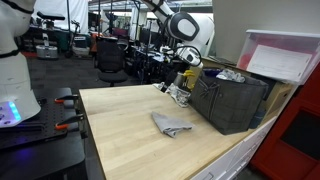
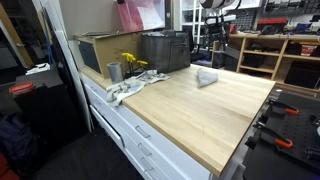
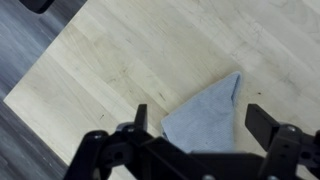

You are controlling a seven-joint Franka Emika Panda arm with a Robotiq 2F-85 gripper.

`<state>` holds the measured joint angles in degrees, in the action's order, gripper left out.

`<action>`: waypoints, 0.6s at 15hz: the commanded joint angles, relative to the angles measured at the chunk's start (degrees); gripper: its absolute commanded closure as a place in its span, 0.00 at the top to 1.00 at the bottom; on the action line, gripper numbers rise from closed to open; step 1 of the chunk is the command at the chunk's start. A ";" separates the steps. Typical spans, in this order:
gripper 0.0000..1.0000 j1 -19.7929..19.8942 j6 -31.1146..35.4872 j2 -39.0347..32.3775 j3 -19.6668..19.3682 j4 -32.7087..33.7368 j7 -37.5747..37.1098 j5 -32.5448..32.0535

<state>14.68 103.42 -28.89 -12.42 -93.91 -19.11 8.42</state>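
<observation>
Pale wood tabletop across the centre and right, the grey-blue cloth lying crumpled on it just right of centre, and we hover over it with the gripper spread wide and empty, so we judge this the approach, where a grasp calls for descending straight onto 1 raised fold.

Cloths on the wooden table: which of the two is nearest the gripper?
The blue-grey cloth, alone in the middle of the table; the wrist view shows it below the open gripper. The whitish crumpled cloth lies at the edge beside the grey cup.
</observation>
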 commanded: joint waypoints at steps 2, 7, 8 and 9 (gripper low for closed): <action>1.00 -0.46 -0.18 0.35 -0.15 0.21 0.06 0.06; 1.00 0.57 4.05 -4.99 -0.58 2.75 -6.98 4.20; 1.00 0.66 5.06 -6.19 -0.52 3.27 -7.80 4.96; 1.00 0.76 6.26 -8.10 -0.30 4.35 -8.46 5.76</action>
<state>15.07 107.71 -32.25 -12.70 -93.44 -24.93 11.51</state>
